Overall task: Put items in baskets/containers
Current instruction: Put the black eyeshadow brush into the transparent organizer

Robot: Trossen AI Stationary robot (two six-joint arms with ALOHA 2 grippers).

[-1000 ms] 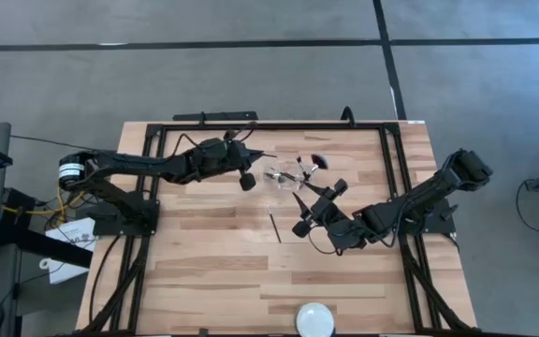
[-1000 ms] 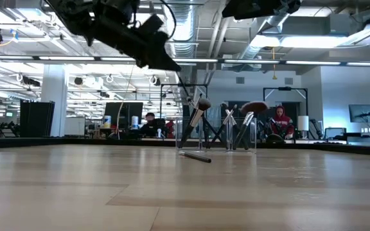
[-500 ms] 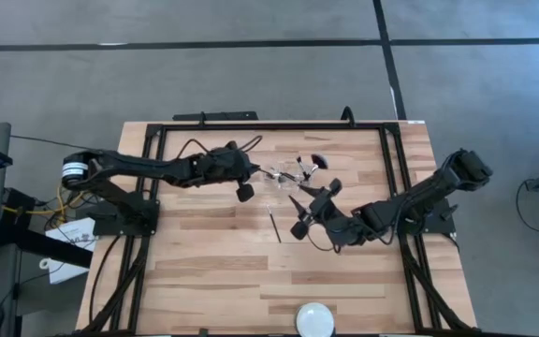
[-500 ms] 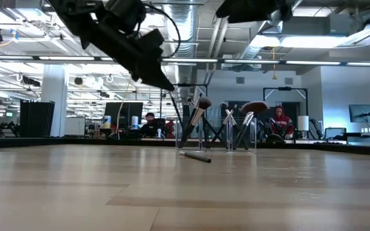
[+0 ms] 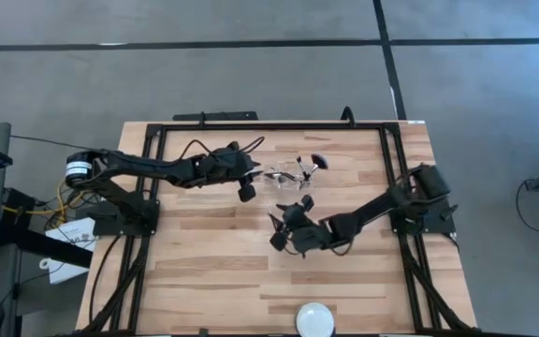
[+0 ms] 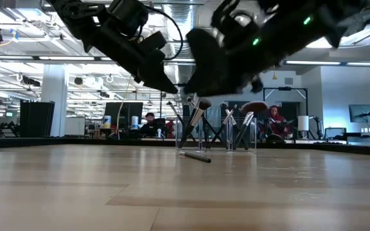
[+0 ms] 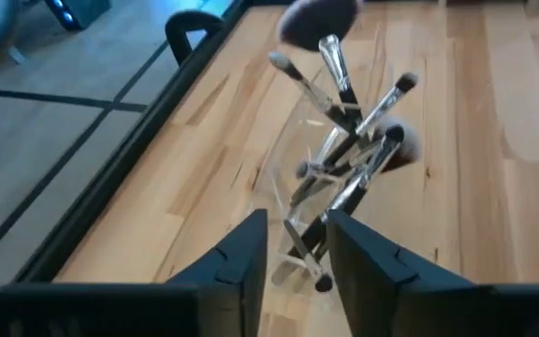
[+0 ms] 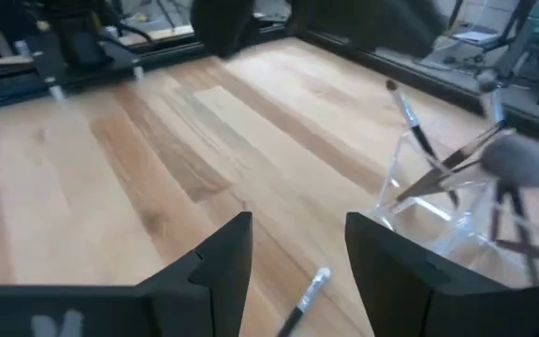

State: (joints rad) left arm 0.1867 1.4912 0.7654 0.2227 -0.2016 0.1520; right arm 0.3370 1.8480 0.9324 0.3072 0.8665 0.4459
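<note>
From above, the clear container [image 5: 289, 176] shows as glints only, just past the table's middle toward twelve o'clock, with brushes [image 5: 309, 167] bristling out of it, one dark-headed at its two o'clock. One loose brush [image 5: 274, 225] lies on the wood at the container's seven o'clock, thin and dark. My left gripper [image 5: 254, 175] sits at the container's nine o'clock, just beside it. My right gripper [image 5: 284, 226] hangs over the loose brush.

From table height, the container [image 6: 216, 131] stands upright with brushes crossing inside, a fluffy pale head and a wide dark fan head on top. The loose brush [image 6: 194, 156] lies flat in front of it. Both grippers are dark shapes above; here I cannot tell their fingers.

Through my left wrist, my fingers [image 7: 247, 257] stand parted with a narrow gap, empty, the container [image 7: 337, 178] and its crossed brushes just beyond.

Through my right wrist, my fingers [image 8: 221, 253] stand well apart, holding nothing; the loose brush's silver-collared end [image 8: 305, 297] lies between them on the wood, untouched.
</note>
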